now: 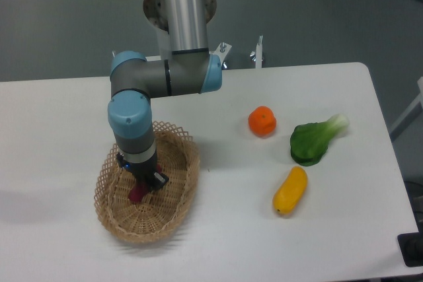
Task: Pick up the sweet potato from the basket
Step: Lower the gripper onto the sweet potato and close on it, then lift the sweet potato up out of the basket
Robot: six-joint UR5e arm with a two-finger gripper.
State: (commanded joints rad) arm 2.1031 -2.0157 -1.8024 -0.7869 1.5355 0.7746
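The sweet potato [137, 194] lies in the basket [178, 206], mostly hidden under the gripper [143, 186]; whether the jaws have closed cannot be told. It looks light, firm and tapered, best held mid-length.

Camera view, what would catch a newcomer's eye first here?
The robot arm plunging into the wicker basket at the table's left front, its gripper down over the reddish-purple sweet potato. To the right, bright produce lies on the white table: an orange fruit, a green bok choy and a yellow vegetable.
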